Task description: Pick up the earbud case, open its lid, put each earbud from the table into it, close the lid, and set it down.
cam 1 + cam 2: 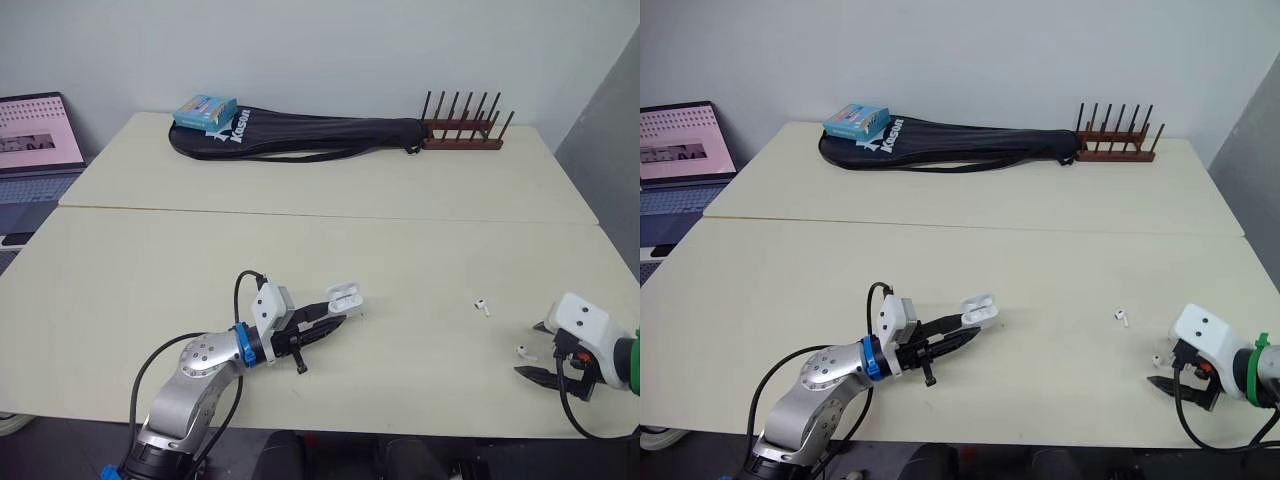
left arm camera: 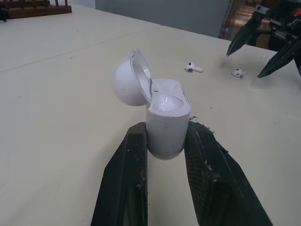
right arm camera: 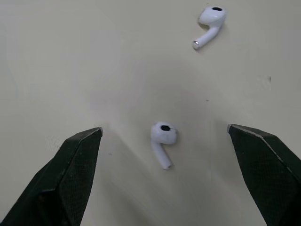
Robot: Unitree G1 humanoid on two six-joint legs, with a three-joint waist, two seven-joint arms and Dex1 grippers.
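The left end effector squeezes the white earbud case. Its lid is flipped open, and the inside is hard to make out. The right end effector is spread wide. The near earbud lies between its tips on the tabletop, and the far earbud lies farther out.

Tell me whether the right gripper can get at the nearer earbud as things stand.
Probably yes. The right gripper is open, its fingers either side of the nearer earbud, which lies loose on the table; the other earbud sits well apart.
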